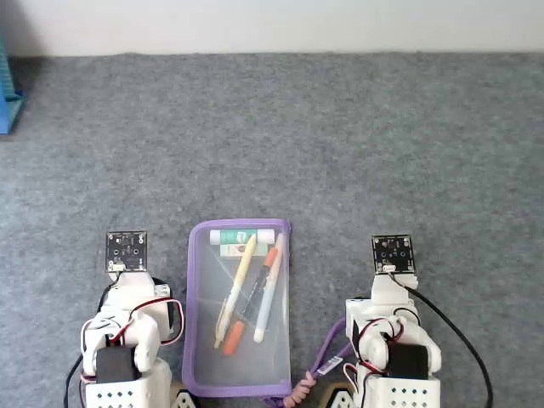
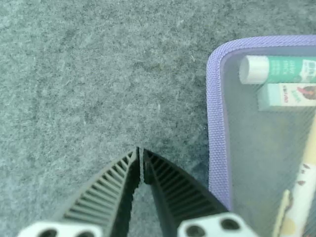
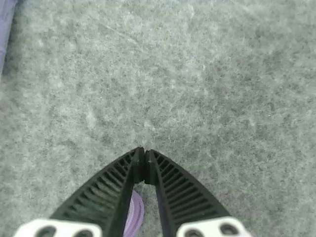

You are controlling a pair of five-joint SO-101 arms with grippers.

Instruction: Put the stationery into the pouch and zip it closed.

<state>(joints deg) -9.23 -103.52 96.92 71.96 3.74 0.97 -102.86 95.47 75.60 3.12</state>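
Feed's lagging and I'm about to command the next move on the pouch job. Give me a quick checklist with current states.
1. Stationery in the pouch: the pens and tubes lie within its purple border. Ok.
2. Zip closed: the zipper's state is not discernible. Cannot tell.
3. Left gripper free: shut, holding nothing, over the carpet beside the pouch. Ok.
4. Right gripper free: shut, holding nothing, over carpet. Ok.
5. Coiled cord out of the way: it lies at the pouch's near corner, where it might snag during a move. Not ok.
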